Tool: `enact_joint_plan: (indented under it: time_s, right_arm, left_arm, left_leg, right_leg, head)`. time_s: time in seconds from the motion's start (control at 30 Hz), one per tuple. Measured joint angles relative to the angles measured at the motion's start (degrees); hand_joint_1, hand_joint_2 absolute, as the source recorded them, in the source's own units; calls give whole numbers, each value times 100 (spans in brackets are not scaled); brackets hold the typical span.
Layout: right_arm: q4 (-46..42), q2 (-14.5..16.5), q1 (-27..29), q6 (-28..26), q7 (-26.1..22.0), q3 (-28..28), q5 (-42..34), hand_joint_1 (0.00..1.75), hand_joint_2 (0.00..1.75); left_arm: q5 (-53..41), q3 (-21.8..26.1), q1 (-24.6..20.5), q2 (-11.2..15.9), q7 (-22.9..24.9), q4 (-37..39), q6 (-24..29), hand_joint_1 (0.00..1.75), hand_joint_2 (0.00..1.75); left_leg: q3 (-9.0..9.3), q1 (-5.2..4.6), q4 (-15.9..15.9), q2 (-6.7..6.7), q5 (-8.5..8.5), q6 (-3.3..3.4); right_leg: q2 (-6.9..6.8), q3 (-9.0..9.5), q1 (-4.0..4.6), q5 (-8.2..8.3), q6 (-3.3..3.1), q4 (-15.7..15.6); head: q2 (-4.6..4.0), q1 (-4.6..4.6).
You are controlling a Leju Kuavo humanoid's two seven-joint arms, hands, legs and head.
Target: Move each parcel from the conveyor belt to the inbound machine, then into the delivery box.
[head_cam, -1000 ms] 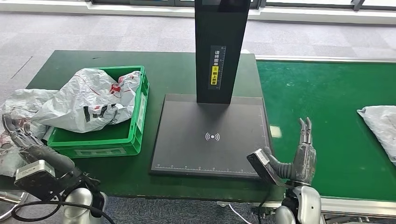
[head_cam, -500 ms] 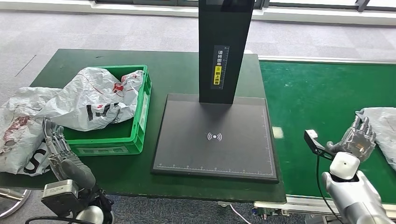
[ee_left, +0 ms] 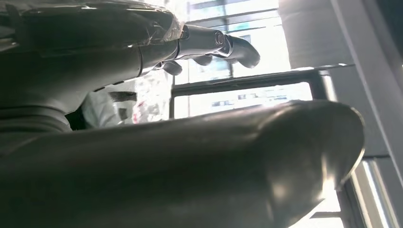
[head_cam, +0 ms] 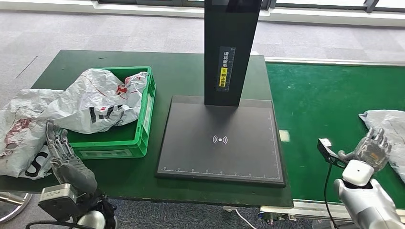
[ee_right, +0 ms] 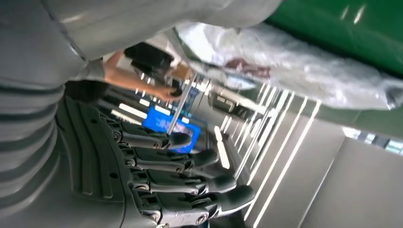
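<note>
Parcels are the business at this station: 1 grey plastic mailer parcel (head_cam: 387, 129) lies on the green conveyor belt (head_cam: 325, 105) at the far right, partly cut off by the frame edge. Just beside it, the right hand (head_cam: 370, 150) is raised over the belt, fingers (ee_right: 190, 161) apart and lightly curled, holding nothing; whether it touches the parcel cannot be told. Between belt and crate sits the inbound machine (head_cam: 220, 138), a flat black scan plate with a wireless mark and a black upright column (head_cam: 230, 47) bearing a yellow label. To the left, the green delivery box (head_cam: 138, 129) holds a crumpled white parcel bag (head_cam: 98, 102) with red and black print. Another white bag (head_cam: 19, 129) lies on the dark green table (head_cam: 176, 71) outside the box, at the table's left edge. The left hand (head_cam: 64, 155) stands near the box's front corner, fingers straight and spread, empty.
</note>
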Motion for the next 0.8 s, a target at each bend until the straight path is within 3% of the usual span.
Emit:
enact_joint_plan:
  time_s: [0.17, 0.47, 0.6, 0.8]
  right_arm:
    - [171, -484, 329, -403, -244, -445, -371, 0, 0]
    - [263, -504, 556, -592, -393, -1105, -444, 0, 0]
    - [270, -495, 587, -591, -493, -1341, -441, 0, 175]
    - [270, -343, 474, -487, -670, -1546, 114, 0, 175]
  left_arm:
    - [177, 23, 20, -2, 7, 166, 16, 0, 0]
    - [215, 45, 24, 5, 4, 237, 15, 0, 0]
    - [444, 45, 21, 35, 4, 277, -6, 0, 0]
    - [432, 44, 75, 118, 4, 298, -55, 0, 0]
  left_leg:
    - [-12, -6, -1, -22, -6, 5]
    - [-5, -10, -1, 18, -17, 11]
    - [-5, -10, -1, 19, -17, 11]
    - [-5, -9, -2, 22, -16, 11]
  right_leg:
    - [-19, 12, -4, -7, 10, 2]
    - [13, 3, -9, -7, 9, 1]
    - [14, 5, -9, -7, 9, 2]
    - [16, 6, -7, -7, 9, 3]
  head:
    - [1, 0]
    - [0, 0]
    - [0, -1]
    - [0, 1]
